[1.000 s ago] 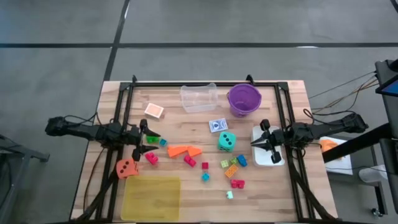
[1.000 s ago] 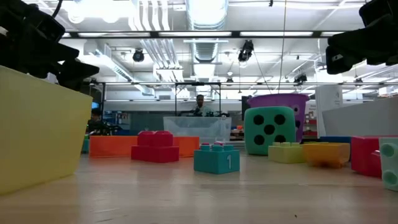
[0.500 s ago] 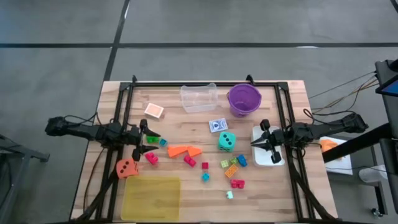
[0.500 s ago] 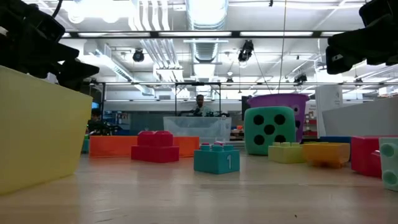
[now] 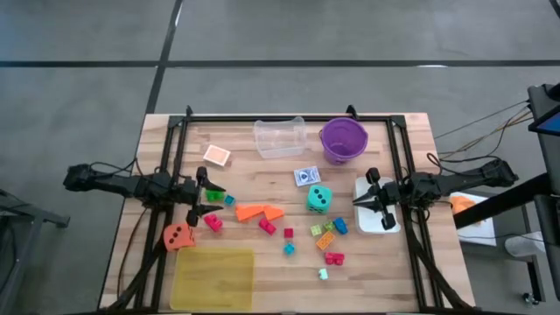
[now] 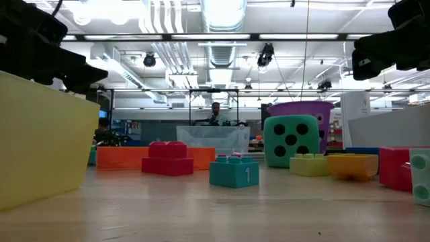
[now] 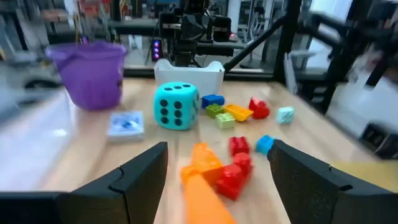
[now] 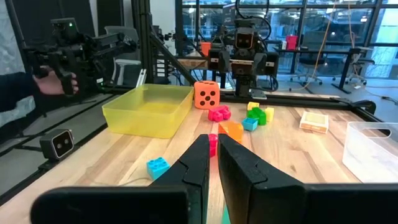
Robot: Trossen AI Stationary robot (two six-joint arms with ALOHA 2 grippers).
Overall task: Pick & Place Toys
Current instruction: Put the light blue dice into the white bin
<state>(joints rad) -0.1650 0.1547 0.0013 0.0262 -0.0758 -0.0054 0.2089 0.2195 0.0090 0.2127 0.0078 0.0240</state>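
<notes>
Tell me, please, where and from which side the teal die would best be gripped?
Probably across two opposite flat faces of the teal die, coming straight down from above. It sits square on the table and its top is clear. Pick the pair of faces that avoids the card pack lying close beside it.
</notes>
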